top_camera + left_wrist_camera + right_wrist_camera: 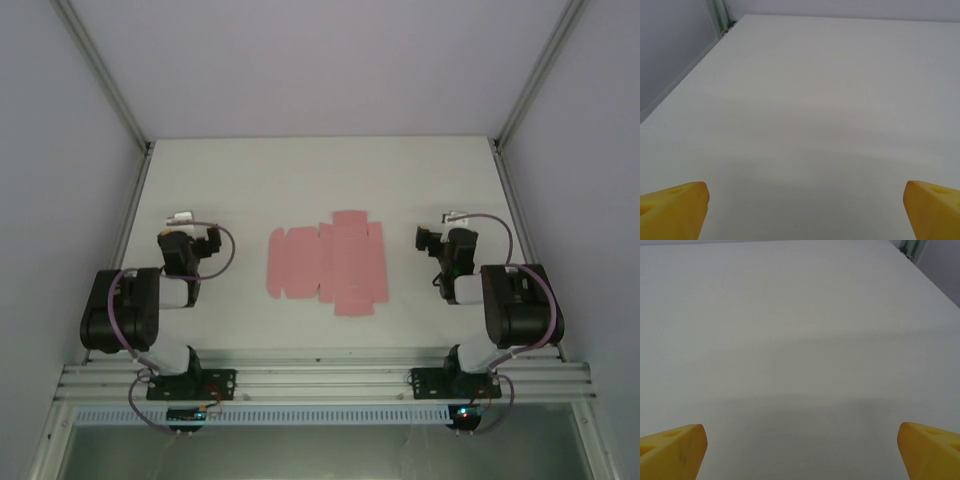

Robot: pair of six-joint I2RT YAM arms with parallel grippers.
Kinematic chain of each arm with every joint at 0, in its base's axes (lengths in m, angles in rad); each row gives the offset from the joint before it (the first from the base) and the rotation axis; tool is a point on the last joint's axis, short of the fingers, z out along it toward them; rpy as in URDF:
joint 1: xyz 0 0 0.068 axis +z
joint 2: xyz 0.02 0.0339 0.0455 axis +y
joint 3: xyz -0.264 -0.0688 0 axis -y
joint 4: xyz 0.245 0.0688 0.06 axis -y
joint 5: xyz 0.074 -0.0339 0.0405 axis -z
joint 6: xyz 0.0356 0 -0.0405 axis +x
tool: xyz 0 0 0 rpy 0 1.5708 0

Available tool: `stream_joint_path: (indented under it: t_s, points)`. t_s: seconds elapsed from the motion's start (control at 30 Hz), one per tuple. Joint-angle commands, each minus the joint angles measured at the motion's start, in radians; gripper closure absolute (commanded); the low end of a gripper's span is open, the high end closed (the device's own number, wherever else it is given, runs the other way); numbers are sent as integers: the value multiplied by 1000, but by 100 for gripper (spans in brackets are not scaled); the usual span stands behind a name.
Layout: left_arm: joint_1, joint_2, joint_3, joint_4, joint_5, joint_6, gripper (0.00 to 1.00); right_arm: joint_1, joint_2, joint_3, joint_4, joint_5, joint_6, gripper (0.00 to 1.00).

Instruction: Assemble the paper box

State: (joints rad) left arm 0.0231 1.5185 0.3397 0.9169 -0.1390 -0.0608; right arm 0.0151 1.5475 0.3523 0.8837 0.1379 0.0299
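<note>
The paper box (328,263) is a flat pink die-cut sheet with flaps, lying in the middle of the white table (300,170). My left gripper (182,220) hovers to its left and my right gripper (457,220) to its right, both well apart from it and pointing toward the far edge. In the left wrist view the left gripper (805,212) is open, its yellow fingertips (672,210) wide apart over bare table. The right gripper (800,452) is likewise open, with yellow fingertips (670,450) at the bottom corners and nothing between them.
Grey walls and slanted metal frame posts (105,80) enclose the table on the left, right and far sides. An aluminium rail (320,378) carrying both arm bases runs along the near edge. A frame post (720,17) stands at the table's far left corner.
</note>
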Motion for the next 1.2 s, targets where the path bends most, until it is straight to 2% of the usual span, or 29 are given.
stream_joint_path:
  t_s: [0.0, 0.13, 0.27, 0.4, 0.5, 0.57, 0.73, 0.83, 0.93, 1.17]
  points:
    - [-3, -127, 32, -111, -44, -3, 0, 12, -60, -7, 9, 47, -26, 0]
    - [-3, -338, 86, -410, 10, -77, 0, 61, -176, 41, -155, 109, -44, 0]
    - [-15, -498, 123, -623, 74, -210, 0, 146, -281, 184, -497, 190, -25, 0]
    - [-41, -538, 174, -796, 223, -356, 0, 250, -310, 355, -862, 161, 92, 0]
    - [-105, -497, 226, -904, 324, -410, 0, 359, -272, 471, -1061, 127, 177, 7]
    - [-171, -452, 274, -987, 309, -427, 0, 418, -227, 540, -1160, 106, 240, 15]
    - [-279, -308, 372, -1103, 332, -445, 1, 503, -70, 674, -1284, -53, 326, 31]
    - [-312, -207, 428, -1138, 399, -457, 1, 518, 35, 733, -1343, -85, 366, 36]
    - [-355, -111, 474, -1168, 396, -459, 0, 524, 122, 761, -1389, -125, 398, 42]
    - [-381, 72, 541, -1183, 499, -458, 0, 497, 203, 728, -1369, -158, 444, 45]
